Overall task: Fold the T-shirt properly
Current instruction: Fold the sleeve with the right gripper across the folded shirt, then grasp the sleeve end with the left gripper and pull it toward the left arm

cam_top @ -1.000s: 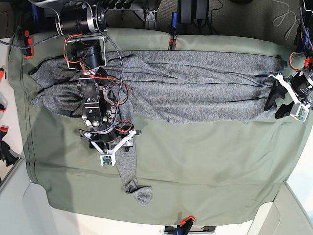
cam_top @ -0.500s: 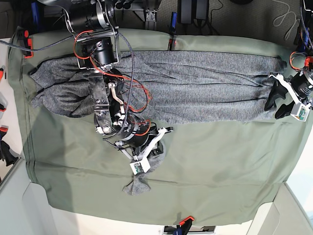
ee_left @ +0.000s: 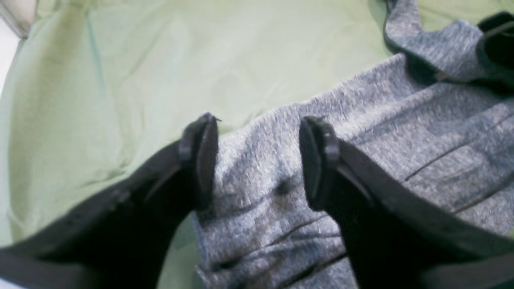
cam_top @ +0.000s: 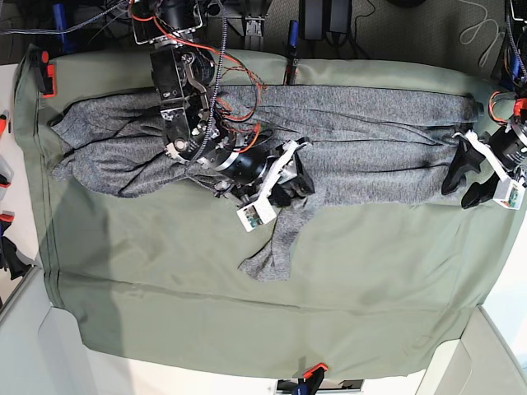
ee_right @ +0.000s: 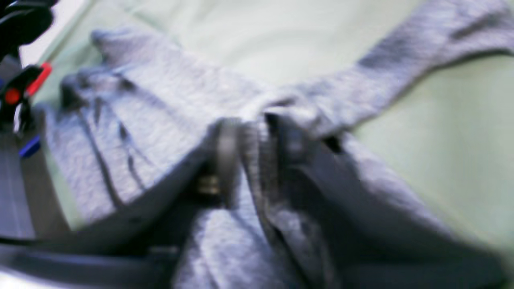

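Right gripper (cam_top: 290,183), reaching to frame centre, pinches a sleeve of one T-shirt (cam_top: 362,140) spread across the upper frame; left gripper (cam_top: 465,177), far right, half open at its hem.

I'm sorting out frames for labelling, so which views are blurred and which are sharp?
Right wrist: heavily smeared, the right hand and T-shirt are soft. Left wrist: mildly soft, left hand fingers readable. Base: sharp and evenly lit.

Even, bright overhead light, soft shadows, base view sharp — both wrist views blurred, right wrist worst
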Controlling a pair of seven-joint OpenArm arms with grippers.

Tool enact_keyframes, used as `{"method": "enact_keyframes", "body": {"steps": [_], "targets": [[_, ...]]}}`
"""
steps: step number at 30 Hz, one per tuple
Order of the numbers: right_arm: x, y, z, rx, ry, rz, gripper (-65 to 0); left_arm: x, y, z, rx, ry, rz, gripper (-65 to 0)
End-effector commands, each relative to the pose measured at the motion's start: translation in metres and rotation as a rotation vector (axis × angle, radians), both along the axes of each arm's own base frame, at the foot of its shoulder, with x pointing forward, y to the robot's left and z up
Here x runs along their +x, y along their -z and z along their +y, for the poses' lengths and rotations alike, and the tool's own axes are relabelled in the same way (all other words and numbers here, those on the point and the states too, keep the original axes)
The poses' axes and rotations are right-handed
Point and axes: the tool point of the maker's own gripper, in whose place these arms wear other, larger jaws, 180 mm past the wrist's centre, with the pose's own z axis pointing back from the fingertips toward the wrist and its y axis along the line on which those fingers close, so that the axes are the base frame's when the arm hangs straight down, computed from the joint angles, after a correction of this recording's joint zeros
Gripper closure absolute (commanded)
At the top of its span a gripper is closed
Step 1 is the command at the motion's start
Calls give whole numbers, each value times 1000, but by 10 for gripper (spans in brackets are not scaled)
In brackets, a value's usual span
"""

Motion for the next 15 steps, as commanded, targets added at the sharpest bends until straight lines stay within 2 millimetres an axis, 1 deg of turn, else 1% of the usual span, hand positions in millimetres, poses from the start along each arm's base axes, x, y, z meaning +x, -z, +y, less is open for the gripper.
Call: {"method": "enact_keyframes", "body": {"steps": [1, 2, 5, 7, 9, 12, 15], "targets": [[8, -19, 4, 46, 7, -51, -380, 9, -21, 2, -9, 7, -64, -377], [9, -19, 2, 41, 8, -53, -405, 12, -24, 1, -19, 7, -75, -379], [13, -26, -8, 29, 23, -75, -406, 24, -34, -4, -40, 1, -114, -379], [19, -35, -23, 8, 52, -94, -406, 36, -40, -14, -69, 7, -135, -378], [27, -48, -45, -10, 104, -118, -405, 48, -39, -35, -87, 45, -131, -378], [40, -67, -89, -33, 202, -169, -405, 66, -25, -79, -56, 117, -105, -378], [46, -73, -134, -47, 295, -177, -405, 84, -12, -121, -5, 153, -95, -378]]}}
